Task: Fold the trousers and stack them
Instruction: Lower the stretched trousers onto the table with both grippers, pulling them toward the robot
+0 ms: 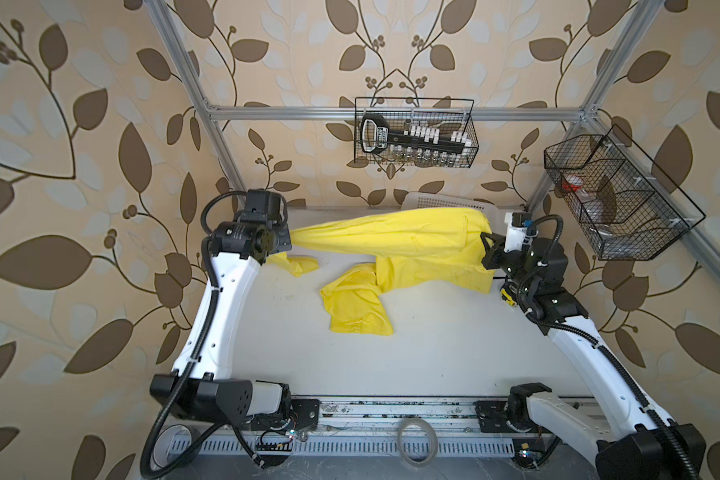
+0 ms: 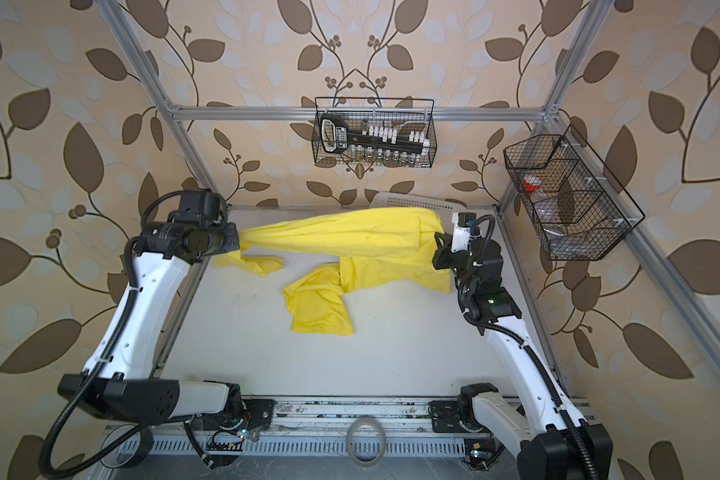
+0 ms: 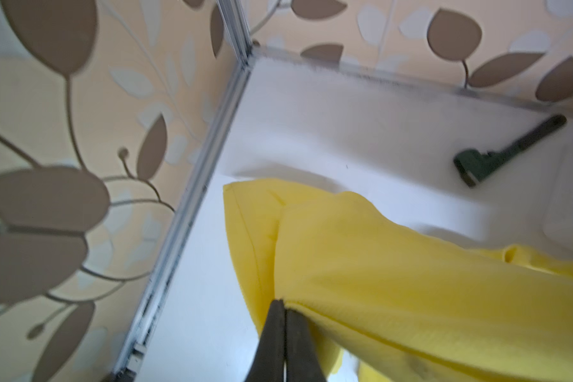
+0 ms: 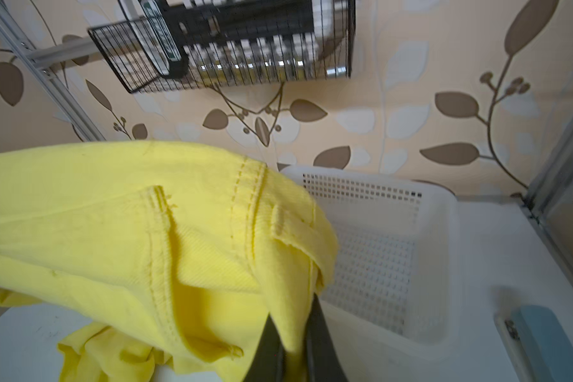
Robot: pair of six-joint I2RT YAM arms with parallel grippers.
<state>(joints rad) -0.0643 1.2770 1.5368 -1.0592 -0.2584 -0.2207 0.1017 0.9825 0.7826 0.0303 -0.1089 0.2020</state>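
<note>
Stretches trousers [image 1: 391, 241] between left hand [image 3: 282, 306], pinched shut on a leg end, and right hand [image 4: 293, 311], clamped on the waist; risks losing the thin pinch, dragging the slack leg.

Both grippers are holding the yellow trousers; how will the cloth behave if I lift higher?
Probably floppy: the trousers drape between the left gripper and right gripper, one leg crumpled on the table. Likely light, since small pinches carry them. The loose leg may drag.

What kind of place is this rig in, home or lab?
Probably a lab robot cell, not a home: leaf wallpaper panels behind an aluminium frame, left arm and right arm mounted on a rail at the table edge, a wire basket hung on the frame.
</note>
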